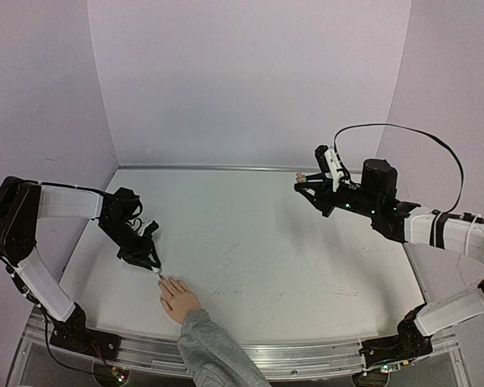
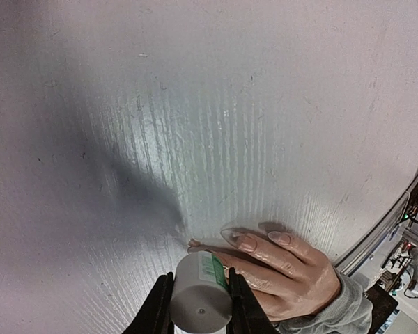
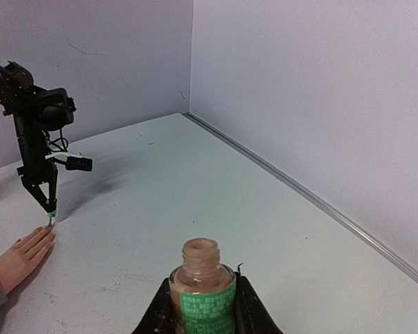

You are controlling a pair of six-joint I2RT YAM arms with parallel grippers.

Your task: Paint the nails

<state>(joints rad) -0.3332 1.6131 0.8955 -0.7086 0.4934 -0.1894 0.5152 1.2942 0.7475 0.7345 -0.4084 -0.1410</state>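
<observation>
The left hand (image 2: 200, 309) clamped a whitish, green-labelled cylindrical brush cap (image 2: 197, 282), plain only in the left wrist view. Its blurred brush tip lay at a fingertip of the flesh-coloured mannequin hand (image 2: 285, 268) at lower right, contact unclear. The glossy pale nails (image 2: 246, 243) showed there alone. The right hand (image 3: 202, 309) gripped an open tan bottle (image 3: 201, 282), base cut off. Overhead, a grey knit sleeve (image 1: 210, 348) crossed the scuffed white bench (image 1: 266, 242) at bottom centre.
</observation>
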